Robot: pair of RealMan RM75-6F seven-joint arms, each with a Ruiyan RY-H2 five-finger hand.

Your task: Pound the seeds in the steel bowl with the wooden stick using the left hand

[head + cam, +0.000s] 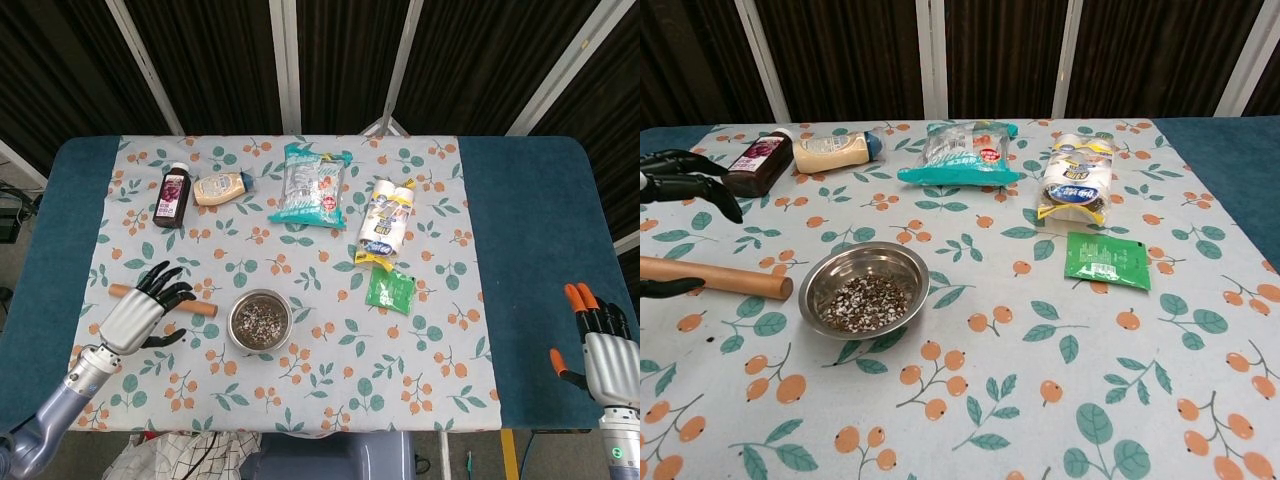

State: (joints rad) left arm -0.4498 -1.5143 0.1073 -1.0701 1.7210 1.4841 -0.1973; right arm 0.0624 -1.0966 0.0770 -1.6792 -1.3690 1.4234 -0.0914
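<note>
Near the lower left of the head view, the left hand (133,318) hangs over the wooden stick (196,306), its dark fingers (160,282) spread apart and gripping nothing. That stick lies flat on the floral cloth (300,395) of the counter (525,230), its middle partly hidden under the hand, one end pointing toward the steel bowl (260,320) and stopping just short of its rim. From the chest view, the stick (715,277) runs in from the left edge, with the fingertips (700,190) above it and apart from it. Seeds fill the bottom of the bowl (864,290), which sits left of centre in that view.

Along the upper part of the head view stand a dark bottle (173,195), a cream squeeze bottle (220,187) just beside it, a teal snack bag (311,186) and a white-and-yellow pack (387,220). A green sachet (389,289) lies below the pack.

At the lower right corner, the right hand (598,345) rests well apart from everything on the cloth, its orange-tipped fingers spread and empty.
</note>
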